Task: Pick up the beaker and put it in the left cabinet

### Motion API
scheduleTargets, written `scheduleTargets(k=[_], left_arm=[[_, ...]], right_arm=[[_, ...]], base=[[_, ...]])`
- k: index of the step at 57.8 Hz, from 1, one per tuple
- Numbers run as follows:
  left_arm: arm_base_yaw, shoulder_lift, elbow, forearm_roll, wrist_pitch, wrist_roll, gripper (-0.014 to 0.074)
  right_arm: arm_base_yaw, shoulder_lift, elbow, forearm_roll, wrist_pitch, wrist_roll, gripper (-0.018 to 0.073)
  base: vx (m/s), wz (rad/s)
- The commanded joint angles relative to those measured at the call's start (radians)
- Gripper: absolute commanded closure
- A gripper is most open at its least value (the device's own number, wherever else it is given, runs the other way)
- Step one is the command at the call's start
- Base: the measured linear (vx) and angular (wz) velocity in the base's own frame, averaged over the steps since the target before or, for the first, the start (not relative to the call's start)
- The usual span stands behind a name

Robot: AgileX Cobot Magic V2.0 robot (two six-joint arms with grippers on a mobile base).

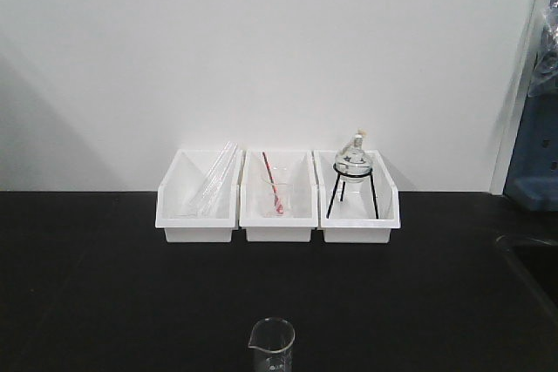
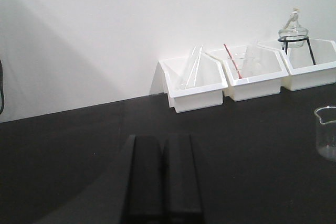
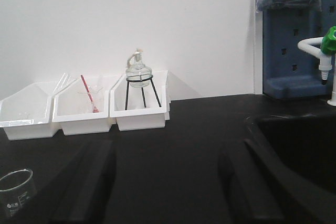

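Biggest thing here is the plain white wall (image 1: 261, 41), with the black desk (image 1: 105, 285) running right up to it. A dark sink (image 3: 299, 145) is sunk into the desk on the right. Behind it there's a blue pegboard panel (image 3: 294, 40) and a white faucet (image 3: 321, 51) with a green tip.

Three white bins sit in a row against the wall, sides touching. The left bin (image 1: 197, 231) has some glass tubes (image 1: 214, 180) leaning in it. The middle bin (image 1: 277, 233) holds a clear beaker with a red rod (image 1: 277, 193). In the right bin (image 1: 357, 233) there's a round-bottom flask (image 1: 355, 159) up on a black tripod (image 1: 353, 196).

The left end effector (image 2: 161, 139) is raised well above bare desk with its fingers pressed together, nothing between them. The right end effector (image 3: 170, 153) has its fingers spread wide apart — also empty.

Smallest item is the beaker (image 1: 271, 346). It stands upright on the desk at the near edge of the front view, roughly in line with the middle bin and well apart from the row. It's at the right edge of the left wrist view (image 2: 326, 132) and the bottom left corner of the right wrist view (image 3: 17, 192) — neither end effector is touching it.
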Motion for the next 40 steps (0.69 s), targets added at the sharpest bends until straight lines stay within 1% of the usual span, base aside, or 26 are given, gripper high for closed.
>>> scheduleTargets(k=[1, 10, 20, 25, 29, 31, 36, 40], left_arm=[[-0.001, -0.018, 0.016, -0.003, -0.083, -0.003, 0.0595], [-0.001, -0.018, 0.016, -0.003, -0.083, -0.003, 0.0595], [-0.001, -0.018, 0.016, -0.003, -0.083, -0.003, 0.0595], [-0.001, -0.018, 0.016, -0.003, -0.083, -0.003, 0.0595], [-0.001, -0.018, 0.016, -0.003, -0.083, -0.003, 0.0595], [-0.001, -0.018, 0.016, -0.003, -0.083, -0.003, 0.0595], [-0.001, -0.018, 0.016, -0.003, -0.083, -0.003, 0.0595], [-0.001, -0.018, 0.016, -0.003, -0.083, -0.003, 0.0595]], right_arm=[[-0.003, 0.026, -0.032, -0.011, -0.118, 0.000, -0.0002], [-0.003, 0.125, -0.032, -0.011, -0.230, -0.001, -0.0003], [-0.001, 0.362, -0.036, -0.030, -0.378, -0.001, -0.0003], [-0.001, 0.492, -0.036, -0.050, -0.494, 0.003, -0.0003], [-0.001, 0.615, -0.036, -0.097, -0.604, 0.013, -0.0003], [-0.001, 0.665, -0.036, -0.137, -0.656, 0.021, -0.0003], [-0.001, 0.815, -0.036, -0.260, -0.828, 0.089, -0.0002], [-0.001, 0.929, -0.037, -0.389, -0.959, 0.154, -0.0002]], base=[[0.00, 0.00], [0.00, 0.00], [0.00, 0.00], [0.00, 0.00], [0.00, 0.00], [0.00, 0.00], [0.00, 0.00], [0.00, 0.00]])
